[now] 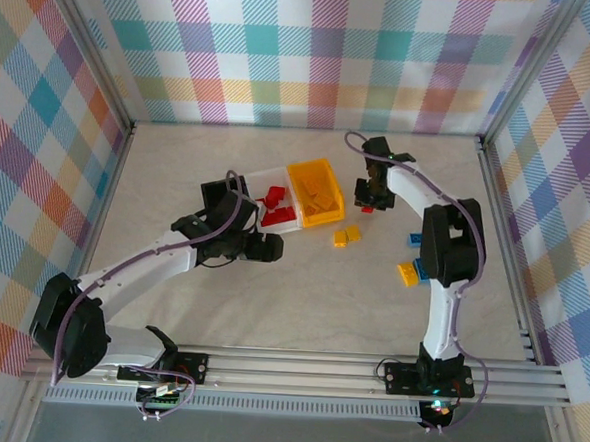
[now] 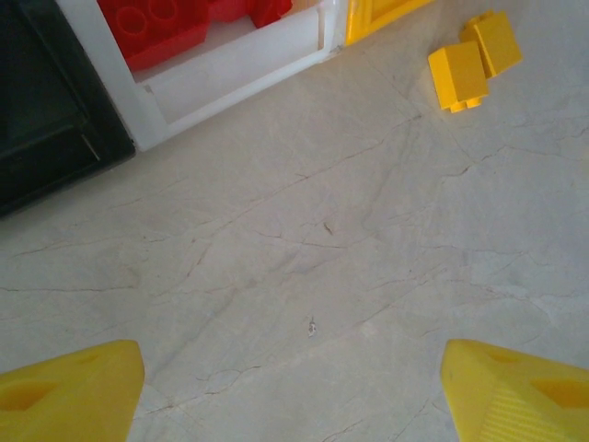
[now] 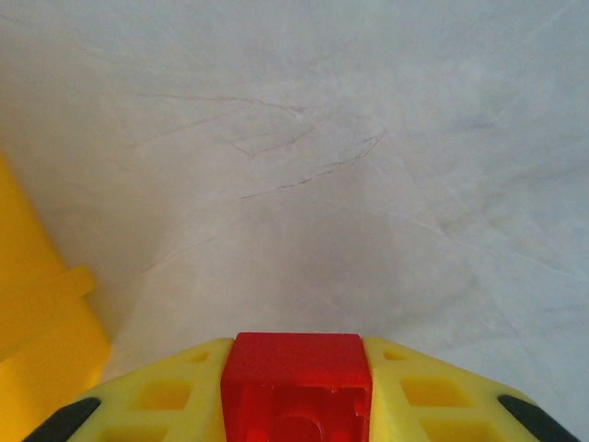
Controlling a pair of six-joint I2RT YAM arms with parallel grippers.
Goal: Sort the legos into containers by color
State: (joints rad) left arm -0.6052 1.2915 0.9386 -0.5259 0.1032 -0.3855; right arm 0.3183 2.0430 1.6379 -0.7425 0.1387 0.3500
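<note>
The right gripper clamps a red lego just beside the yellow bin, while the left gripper hangs open over bare surface near two yellow legos.

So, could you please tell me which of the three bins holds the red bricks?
The white bin, standing between the black bin and the yellow bin; red bricks lie inside it, while the yellow bin holds yellow pieces.

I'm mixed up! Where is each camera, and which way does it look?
Top: above, behind both arms, looking down at the table.
Left wrist: on left hand, facing down; open fingers, white bin, yellow bricks.
Right wrist: on right hand, facing down; fingers pinch red brick.
Shared: top and left wrist see those yellow bricks.
</note>
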